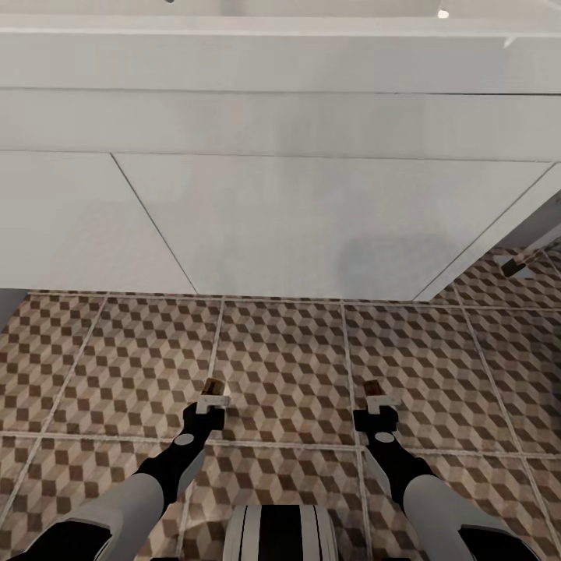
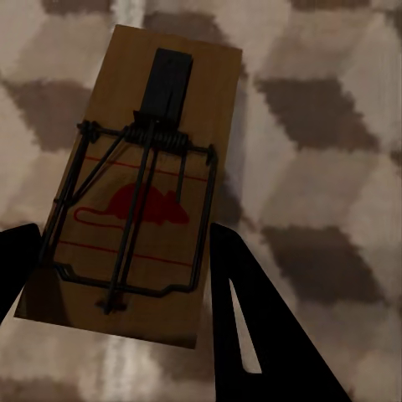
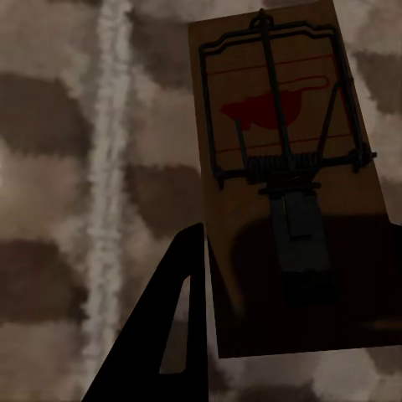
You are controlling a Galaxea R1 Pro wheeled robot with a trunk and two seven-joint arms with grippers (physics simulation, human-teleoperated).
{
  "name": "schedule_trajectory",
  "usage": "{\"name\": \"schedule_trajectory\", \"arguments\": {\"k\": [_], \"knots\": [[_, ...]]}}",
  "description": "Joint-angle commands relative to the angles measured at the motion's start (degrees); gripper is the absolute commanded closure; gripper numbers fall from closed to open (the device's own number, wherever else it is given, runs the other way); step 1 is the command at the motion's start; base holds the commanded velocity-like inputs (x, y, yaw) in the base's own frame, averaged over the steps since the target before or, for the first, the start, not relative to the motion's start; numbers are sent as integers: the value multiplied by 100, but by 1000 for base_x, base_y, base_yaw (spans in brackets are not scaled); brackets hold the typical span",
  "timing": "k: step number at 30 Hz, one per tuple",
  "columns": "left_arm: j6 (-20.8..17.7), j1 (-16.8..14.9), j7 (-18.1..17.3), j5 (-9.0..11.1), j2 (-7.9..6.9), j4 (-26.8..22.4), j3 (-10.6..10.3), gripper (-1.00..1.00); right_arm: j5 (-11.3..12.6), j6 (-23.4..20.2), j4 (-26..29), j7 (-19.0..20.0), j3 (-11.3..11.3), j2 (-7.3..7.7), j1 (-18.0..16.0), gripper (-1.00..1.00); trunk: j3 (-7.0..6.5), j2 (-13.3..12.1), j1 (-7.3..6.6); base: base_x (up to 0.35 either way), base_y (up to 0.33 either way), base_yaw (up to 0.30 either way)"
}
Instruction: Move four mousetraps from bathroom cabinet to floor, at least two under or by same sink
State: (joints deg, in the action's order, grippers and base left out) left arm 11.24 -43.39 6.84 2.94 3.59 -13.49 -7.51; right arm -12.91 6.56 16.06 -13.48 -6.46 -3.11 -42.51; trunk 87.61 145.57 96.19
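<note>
Left claw (image 1: 212, 396) grips mousetrap (image 2: 138, 193); right claw (image 1: 379, 396) grips second mousetrap (image 3: 289, 167) above bathroom floor (image 1: 288, 351).

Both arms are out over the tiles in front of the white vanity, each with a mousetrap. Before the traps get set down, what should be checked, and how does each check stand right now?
1. Left gripper holds a mousetrap: ok, board sits between the fingers.
2. Right gripper holds the other mousetrap: ok.
3. Both traps over the same tiled floor: ok.
4. Drop spots close to the sink vanity: ok, it stands just ahead of both grippers.
5. Floor under the traps free of objects: ok in both wrist views.
6. Height of the traps above the tiles: cannot tell.
</note>
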Motion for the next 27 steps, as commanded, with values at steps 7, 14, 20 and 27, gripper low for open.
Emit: {"name": "schedule_trajectory", "arguments": {"k": [7, 14, 20, 27], "knots": [[2, -3, 37, 22, -4, 5, -49, 100, -45, 21, -6, 3, -51, -5, -3, 100, 3, 1, -1, 163, 0, 0], [1, -3, 36, 27, -11, 6, -41, 100, -45, 21, -6, 3, -49, -5, -3, 100, 3, 1, -1, 305, 0, 0], [1, -3, 37, 28, -15, 6, -40, 100, -45, 21, -6, 3, -56, -5, -3, 100, 3, 1, -1, 322, 0, 0], [7, -3, 36, 25, -11, 5, -44, 100, -45, 24, -6, 3, -57, -5, -3, 100, 3, 1, -1, 324, 0, 0]]}}
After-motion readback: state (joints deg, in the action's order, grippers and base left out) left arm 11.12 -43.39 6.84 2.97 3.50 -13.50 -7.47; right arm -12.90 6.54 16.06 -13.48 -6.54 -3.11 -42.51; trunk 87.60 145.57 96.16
